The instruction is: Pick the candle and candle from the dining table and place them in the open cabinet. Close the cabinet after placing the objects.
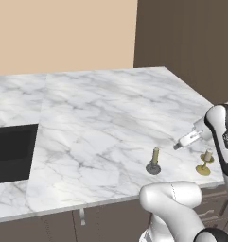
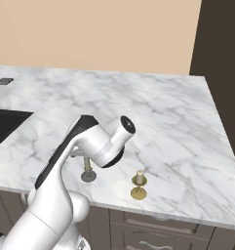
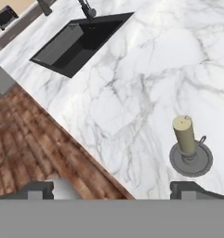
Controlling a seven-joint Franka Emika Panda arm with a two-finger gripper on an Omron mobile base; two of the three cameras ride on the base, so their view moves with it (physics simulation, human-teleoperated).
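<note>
- The step in hand looks like the approach to the first pick; both candles stand on the desk point(image 1: 106, 108) and nothing has gone to the cabinet yet.
- The olive candle point(image 1: 155, 156) stands upright on its round dark grey dish near the desk's front edge; the paler candle point(image 1: 207, 156) stands on a brass-coloured holder (also near the front edge), closer to the front right corner; the two are apart, not touching.
- The tool point(image 3: 118, 188) hovers above the front edge with its jaws spread wide; it holds nothing and touches nothing; in the hand view the olive candle point(image 3: 184, 133) sits just up from the right finger tip, off the middle of the gap.
- The next move, by this reading, calls for shifting the tool sideways until the olive candle lies between the tips, then lowering around the slim stem above the dish before closing; a skewed descent could tip it.
- A dark sink point(image 3: 81, 42) lies well off toward the desk's left side.
</note>
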